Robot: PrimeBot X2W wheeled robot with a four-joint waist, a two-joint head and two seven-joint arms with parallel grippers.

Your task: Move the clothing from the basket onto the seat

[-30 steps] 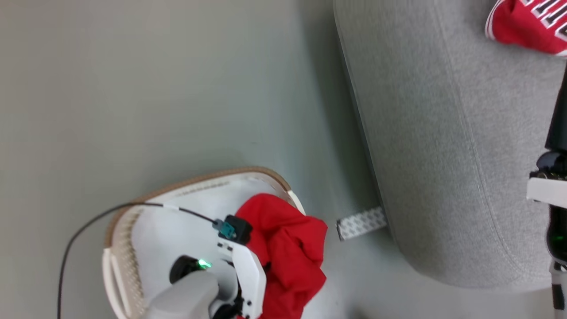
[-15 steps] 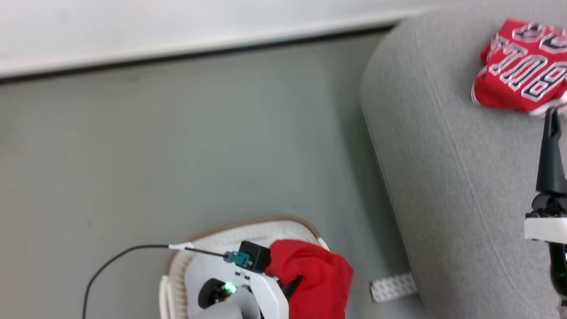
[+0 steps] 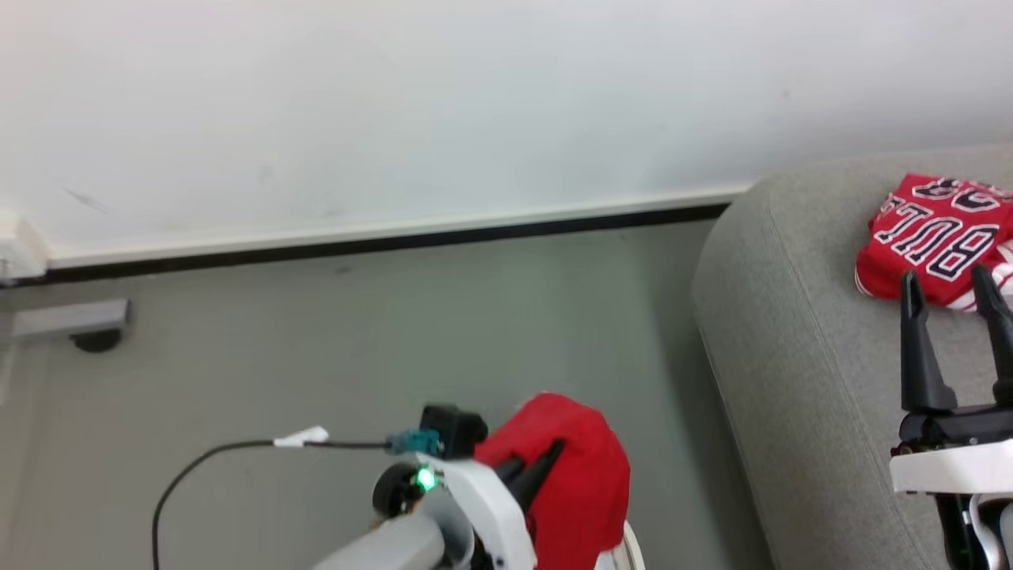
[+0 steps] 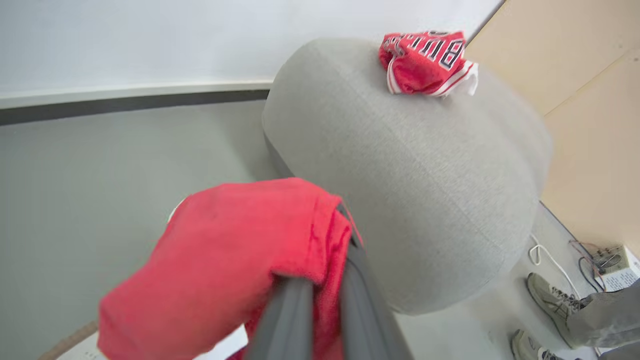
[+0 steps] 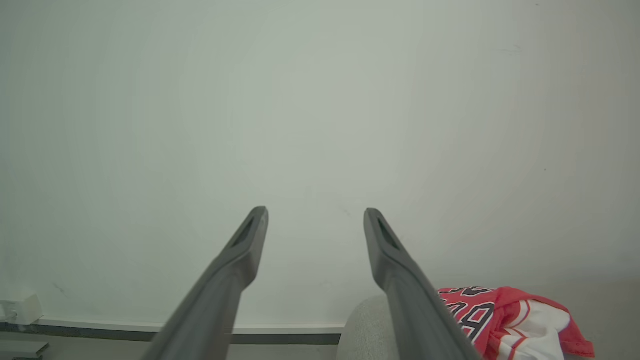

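Fingers of our left end effector (image 3: 546, 463) are pinched tight on the plain red garment (image 3: 589, 491), which drapes over and around them. It is lifted above the basket (image 3: 629, 554), whose white edge we glimpse just beneath. To the right, apart from the cloth, rises the grey seat (image 3: 791, 372). On it lies the jersey (image 3: 934, 237), its block letters upside down to us: we read "BUL", the rest folded away. Our right end effector (image 3: 946, 279) stands spread wide and empty, just before the jersey.

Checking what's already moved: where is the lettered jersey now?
The jersey lies crumpled on the sofa, at the head view's upper right, just above the open right gripper.
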